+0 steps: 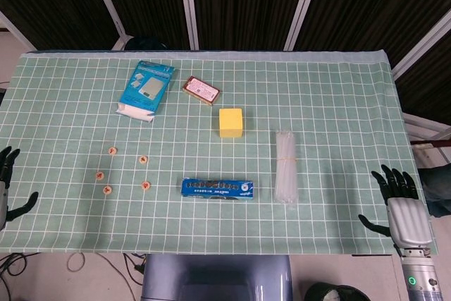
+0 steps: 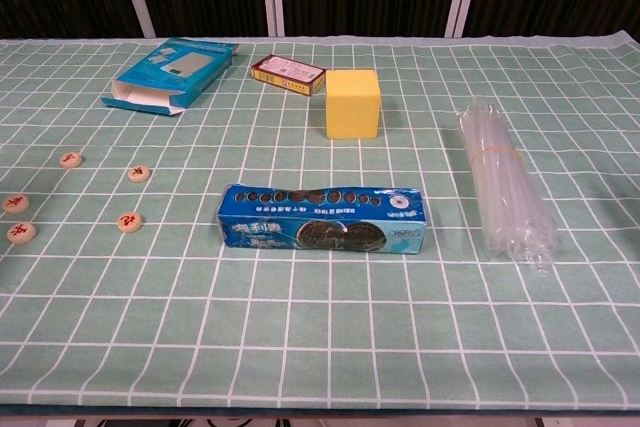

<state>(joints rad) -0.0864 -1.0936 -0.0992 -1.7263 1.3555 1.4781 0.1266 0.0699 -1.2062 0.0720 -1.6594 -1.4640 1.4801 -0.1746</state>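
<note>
1. Head view: right hand sits at the table's right edge, fingers spread, holding nothing; its wrist runs off the bottom of the frame. The nearest thing is the bundle of clear plastic tubes with a rubber band, well apart to its left.
2. Head view: left hand is cut off by the left border; only dark fingertips and a thumb show, apart from each other, nothing in them. Nearest to it are the round wooden game pieces with red marks, five scattered on the green checked tablecloth.
3. Head view: blue biscuit packet lies flat near the front edge, between the pieces and the tubes. Yellow cube is behind it, small red box further back, light-blue flat carton beside that. Print on all of them is too small to read.
4. Chest view: neither hand shows. The biscuit packet is in the centre; the tubes lie right; the cube, red box and carton are behind.
5. Chest view: the pieces are at left, the leftmost close to the frame edge; their marks are unreadable.
</note>
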